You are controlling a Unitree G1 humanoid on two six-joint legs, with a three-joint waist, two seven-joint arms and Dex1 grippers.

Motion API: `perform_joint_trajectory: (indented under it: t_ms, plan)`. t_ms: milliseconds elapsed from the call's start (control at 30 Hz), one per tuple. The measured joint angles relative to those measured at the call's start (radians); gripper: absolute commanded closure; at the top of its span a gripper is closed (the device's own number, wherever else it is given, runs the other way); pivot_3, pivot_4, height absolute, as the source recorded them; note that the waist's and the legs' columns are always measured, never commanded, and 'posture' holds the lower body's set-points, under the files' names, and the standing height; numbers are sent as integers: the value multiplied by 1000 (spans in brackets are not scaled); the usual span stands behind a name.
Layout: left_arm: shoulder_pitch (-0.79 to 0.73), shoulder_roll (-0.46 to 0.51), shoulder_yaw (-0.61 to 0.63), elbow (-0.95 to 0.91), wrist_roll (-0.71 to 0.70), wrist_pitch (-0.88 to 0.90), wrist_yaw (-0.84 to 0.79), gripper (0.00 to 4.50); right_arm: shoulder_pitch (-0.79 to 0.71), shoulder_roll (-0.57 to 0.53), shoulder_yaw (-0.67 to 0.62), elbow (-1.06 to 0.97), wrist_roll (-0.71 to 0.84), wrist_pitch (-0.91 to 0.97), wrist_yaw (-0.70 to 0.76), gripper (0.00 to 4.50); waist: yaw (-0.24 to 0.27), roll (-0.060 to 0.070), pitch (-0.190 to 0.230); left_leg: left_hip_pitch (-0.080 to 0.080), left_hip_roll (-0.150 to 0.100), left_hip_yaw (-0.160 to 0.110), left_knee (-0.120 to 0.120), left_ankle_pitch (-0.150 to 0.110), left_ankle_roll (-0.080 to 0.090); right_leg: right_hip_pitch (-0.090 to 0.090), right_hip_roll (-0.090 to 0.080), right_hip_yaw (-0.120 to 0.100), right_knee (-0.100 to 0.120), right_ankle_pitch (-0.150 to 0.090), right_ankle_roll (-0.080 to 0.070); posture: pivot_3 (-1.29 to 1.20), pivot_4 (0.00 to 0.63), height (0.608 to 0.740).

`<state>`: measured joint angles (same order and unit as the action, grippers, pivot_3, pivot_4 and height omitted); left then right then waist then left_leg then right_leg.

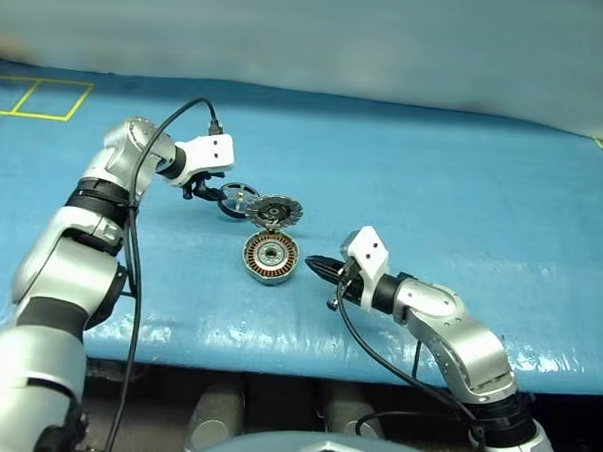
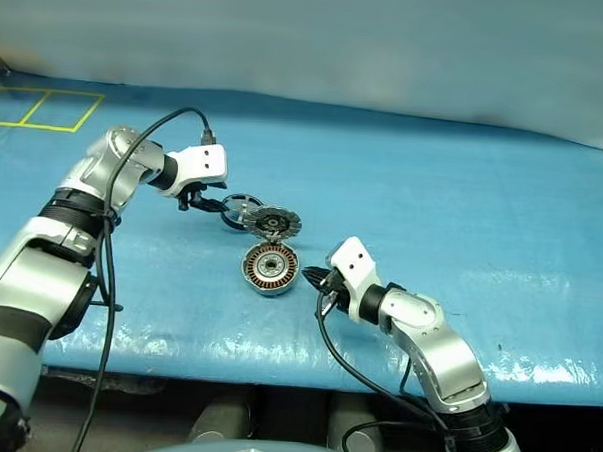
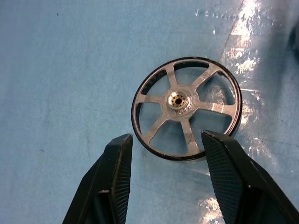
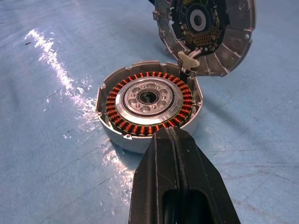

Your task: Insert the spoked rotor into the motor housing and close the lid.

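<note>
the spoked rotor (image 3: 187,108) lies flat on the blue surface (image 1: 463,193), beside the upright lid (image 1: 274,212). the left claw (image 3: 166,151) hovers short of its near rim, parted, likely to grasp it. the right claw (image 4: 174,140), closed empty, points at the motor housing (image 4: 148,103).

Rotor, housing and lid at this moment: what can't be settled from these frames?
- Spoked rotor: left wrist view doesn't settle how far the open left gripper is from its rim; head views too small.
- Lid: top cut off by the right wrist view's edge.
- Motor housing: near wall hidden behind the shut right gripper; contact unclear.
</note>
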<state>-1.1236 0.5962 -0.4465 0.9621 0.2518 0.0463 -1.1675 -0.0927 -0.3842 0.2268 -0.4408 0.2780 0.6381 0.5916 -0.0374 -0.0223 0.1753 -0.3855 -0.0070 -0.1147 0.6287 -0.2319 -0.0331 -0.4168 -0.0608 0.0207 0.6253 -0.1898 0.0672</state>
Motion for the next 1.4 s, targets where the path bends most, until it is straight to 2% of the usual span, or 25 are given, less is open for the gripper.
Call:
perform_joint_trajectory:
  t_ms: [233, 400, 600, 1200, 1300, 1333, 1400]
  plan:
    - [-62, -56, -27, 156, 77, -25, -18, 1964, 30, 38, 23, -7, -7, -20, -46, 4500, -1, -1, 0, -1, 0, 0, 2, 0, 0, 0, 0, 0, 1, 0, 1, 0, 150, 740]
    - [-105, -78, -41, 199, 129, -33, -17, 1964, 29, 34, 27, -17, -6, -19, -50, 4500, 0, -1, 1, -1, -1, 0, 2, 0, 0, 0, 0, 0, 1, 1, 1, 0, 150, 740]
    - [-120, -101, -56, 213, 177, -56, -13, 1964, 6, -9, 36, -18, -5, -2, -30, 4500, -1, -1, 1, -1, -1, -1, 3, 0, 0, 0, 0, 0, 1, 1, 1, 0, 150, 740]
    - [-71, -133, -74, 222, 220, -95, -14, 1964, -7, -8, 42, -24, -1, 6, -36, 4500, -2, -1, 1, 0, -1, -1, 5, 0, 0, 2, 0, 0, 2, 1, 2, 0, 150, 740]
    - [-65, -133, -74, 222, 222, -99, -12, 2524, -7, -3, 42, -24, -1, 6, -45, 4500, -2, -1, 1, 1, -1, -1, 5, 0, 0, 3, 0, 1, 2, 1, 2, 0, 150, 740]
    - [-61, -133, -72, 222, 221, -99, -9, 2832, -7, -3, 42, -24, -1, 6, -46, 4500, -2, -1, 1, 1, -1, -1, 5, 0, 0, 3, 0, 1, 2, 1, 2, 0, 150, 740]
    - [-61, -133, -74, 221, 222, -101, -1, 2920, -10, 0, 43, -24, -1, 6, -48, 4500, -2, -1, 0, 2, -1, -1, 6, 0, 0, 3, 0, 1, 3, 1, 2, 0, 150, 740]
